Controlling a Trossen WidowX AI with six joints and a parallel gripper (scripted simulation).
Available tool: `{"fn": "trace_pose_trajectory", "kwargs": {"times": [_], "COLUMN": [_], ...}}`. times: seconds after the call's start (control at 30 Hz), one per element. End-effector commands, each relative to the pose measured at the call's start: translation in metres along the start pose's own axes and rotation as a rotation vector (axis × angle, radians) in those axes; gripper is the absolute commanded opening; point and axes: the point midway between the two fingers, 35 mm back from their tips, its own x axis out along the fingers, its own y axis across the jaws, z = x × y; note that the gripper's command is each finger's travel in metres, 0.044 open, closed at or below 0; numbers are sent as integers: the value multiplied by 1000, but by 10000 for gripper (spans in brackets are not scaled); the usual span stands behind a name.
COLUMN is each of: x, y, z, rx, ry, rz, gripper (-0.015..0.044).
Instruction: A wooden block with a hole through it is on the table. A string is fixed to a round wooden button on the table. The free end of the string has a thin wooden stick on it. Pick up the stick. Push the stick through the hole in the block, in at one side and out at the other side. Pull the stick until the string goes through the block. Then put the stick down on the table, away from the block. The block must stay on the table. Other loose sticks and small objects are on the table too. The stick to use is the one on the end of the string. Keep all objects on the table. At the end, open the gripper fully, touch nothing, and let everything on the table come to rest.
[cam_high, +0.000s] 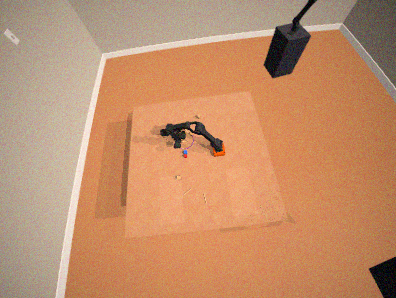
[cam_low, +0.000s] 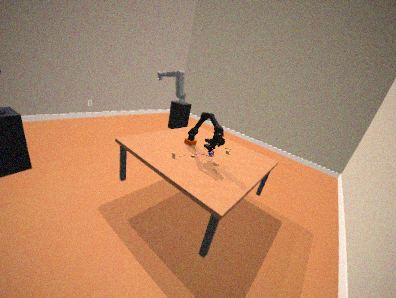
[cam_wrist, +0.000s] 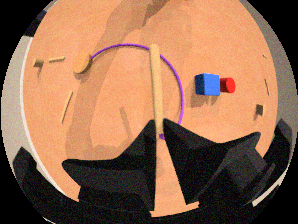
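Observation:
My gripper (cam_wrist: 161, 129) (cam_high: 177, 143) (cam_low: 209, 148) is shut on the lower end of a thin wooden stick (cam_wrist: 156, 83), which points away from the fingers above the table. A purple string (cam_wrist: 133, 47) runs from the held end in a wide arc to the round wooden button (cam_wrist: 80, 63), which lies on the table to the left. A blue block (cam_wrist: 208, 84) (cam_high: 185, 151) sits to the right of the stick, with a small red object (cam_wrist: 228, 84) touching its far side. I cannot see a hole in the block from here.
The arm's orange base (cam_high: 218, 150) (cam_low: 190, 141) stands beyond the stick. Loose sticks (cam_wrist: 67, 106) (cam_wrist: 56, 59) lie at the left, with a small dark piece (cam_wrist: 39, 64). Another small piece (cam_wrist: 260, 111) lies at the right. More loose sticks (cam_high: 188, 190) (cam_high: 204, 198) lie toward the table's front.

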Motion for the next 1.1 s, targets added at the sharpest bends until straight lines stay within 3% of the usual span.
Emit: {"fn": "trace_pose_trajectory", "kwargs": {"times": [0.0, 1.07], "x": [1, -8], "y": [-2, -8], "z": [-4, -43], "rx": [2, 8], "ry": [1, 61], "rz": [-6, -4], "gripper": [0, 0]}}
